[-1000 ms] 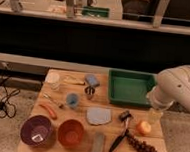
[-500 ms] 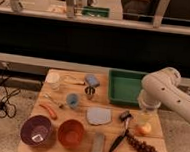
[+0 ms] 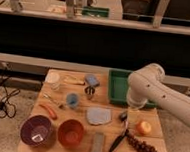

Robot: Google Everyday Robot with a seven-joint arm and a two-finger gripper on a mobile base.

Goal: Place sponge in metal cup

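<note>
reaching left and back comes next: small blue-grey squarish sponge sits at rear of wooden table, just behind small shiny metal cup. two-finger gripper hangs well right, by green plastic tray, released, empty.

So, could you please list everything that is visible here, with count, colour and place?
table: one, wooden, centre.
sponge: one, blue-grey, back middle.
metal cup: one, silvery, in front of sponge.
plastic cup: one, light blue, front-left of metal cup.
tray: one, green, back right.
purple bowl: one, front left.
orange bowl: one, beside purple bowl.
slab: one, grey-blue, middle.
bar: one, grey, front edge.
tool: one, black, front.
fruit: one, orange, right.
cluster: one, dark, front right.
arm: one, white, from right.
gripper: one, pale, above table's right side.
</note>
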